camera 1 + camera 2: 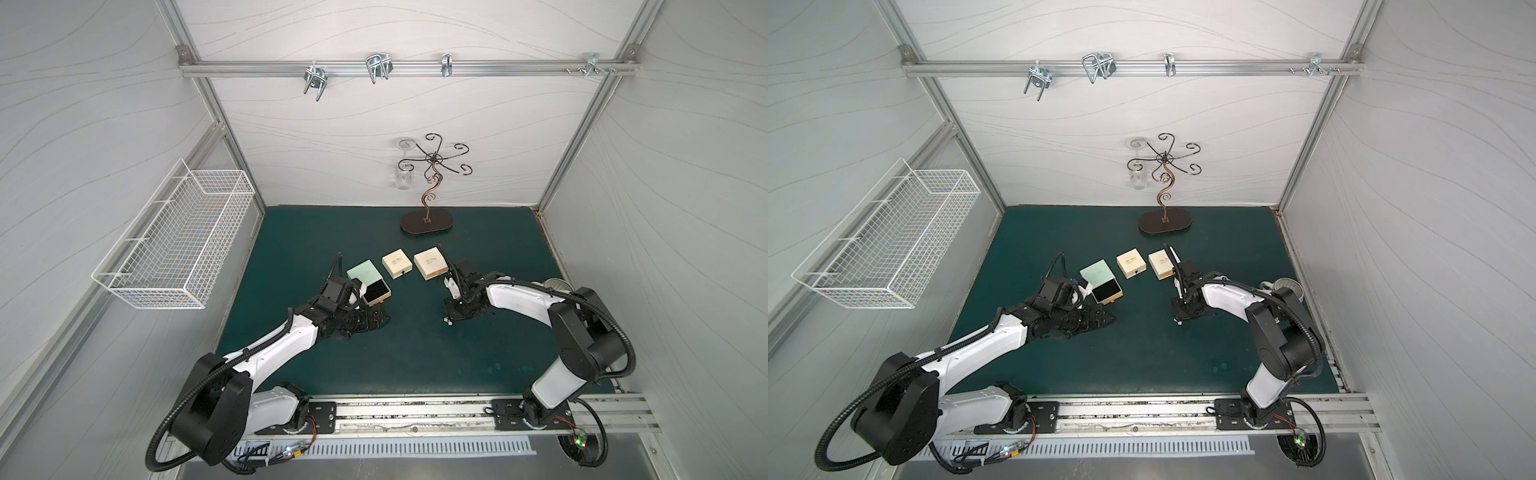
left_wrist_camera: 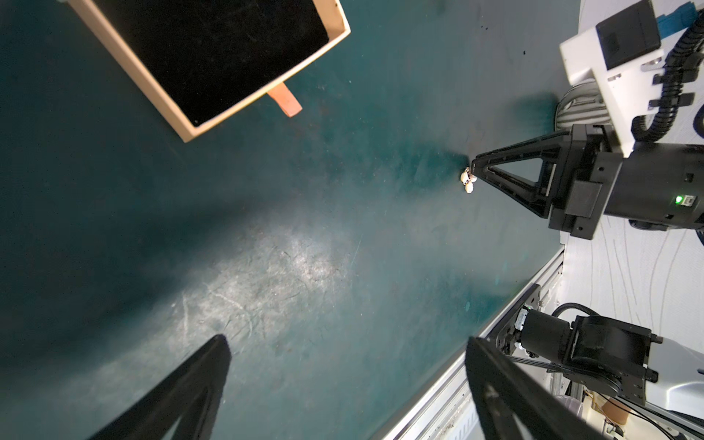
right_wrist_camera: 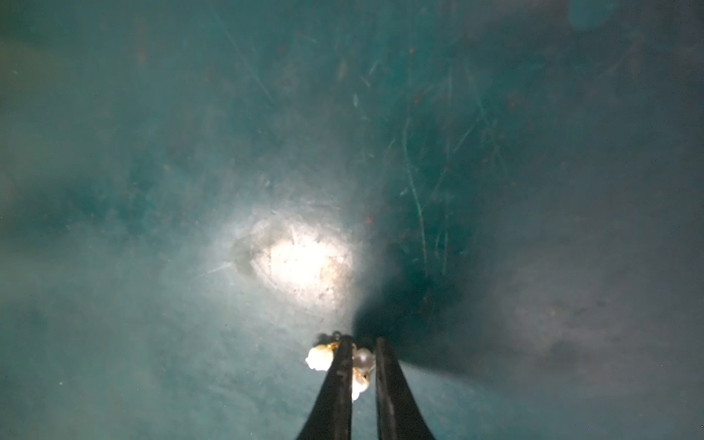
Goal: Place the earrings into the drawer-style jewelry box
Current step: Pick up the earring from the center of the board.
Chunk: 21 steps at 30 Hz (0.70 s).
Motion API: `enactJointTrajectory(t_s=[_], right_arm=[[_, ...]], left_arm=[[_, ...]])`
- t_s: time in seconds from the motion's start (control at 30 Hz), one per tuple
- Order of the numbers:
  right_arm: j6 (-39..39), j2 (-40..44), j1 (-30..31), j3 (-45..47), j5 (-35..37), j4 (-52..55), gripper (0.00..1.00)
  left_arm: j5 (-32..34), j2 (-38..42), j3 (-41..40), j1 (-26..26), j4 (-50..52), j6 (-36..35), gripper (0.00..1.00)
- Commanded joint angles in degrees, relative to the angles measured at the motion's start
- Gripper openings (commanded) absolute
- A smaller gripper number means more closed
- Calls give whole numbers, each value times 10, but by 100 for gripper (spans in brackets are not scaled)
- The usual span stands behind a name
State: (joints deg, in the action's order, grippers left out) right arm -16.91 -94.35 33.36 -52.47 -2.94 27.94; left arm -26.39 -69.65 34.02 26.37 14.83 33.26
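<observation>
The earrings (image 3: 362, 360) are tiny pearl-white beads on gold fittings, lying on the green mat. My right gripper (image 3: 360, 343) points down at the mat, its jaws pinched on them; one bead sticks out beside a finger. From the left wrist view they show as a pale cluster (image 2: 468, 181) at that gripper's tip (image 2: 473, 169). The drawer-style jewelry box (image 1: 363, 270) has a mint sleeve, and its black-lined drawer (image 1: 376, 291) (image 2: 213, 49) is pulled out and shows nothing inside. My left gripper (image 2: 346, 341) stands open just in front of the drawer, holding nothing.
Two cream boxes (image 1: 397, 262) (image 1: 431, 263) sit shut behind the right gripper. A copper jewelry stand (image 1: 428, 220) stands at the back with a glass (image 1: 402, 180) hanging from it. A wire basket (image 1: 174, 237) hangs on the left wall. A cup (image 1: 557, 284) sits at the mat's right edge.
</observation>
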Motion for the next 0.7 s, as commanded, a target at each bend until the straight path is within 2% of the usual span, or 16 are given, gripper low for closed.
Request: enactJointTrajectory(t_s=[0.0,0.17,0.47,0.67], right_arm=[[6,-11,3,-2,1,5,14],[5,-11,4,-1,-1,4,14],[5,12,4,-10,-1,11,7],[4,31,4,-23,-6,22,8]], left_arm=[[-3,-5,1,3,-22,5,99],[-2,-3,0,4,-21,5,99],[0,0,0,5,-20,6,99],[1,6,-1,5,-23,24,99]])
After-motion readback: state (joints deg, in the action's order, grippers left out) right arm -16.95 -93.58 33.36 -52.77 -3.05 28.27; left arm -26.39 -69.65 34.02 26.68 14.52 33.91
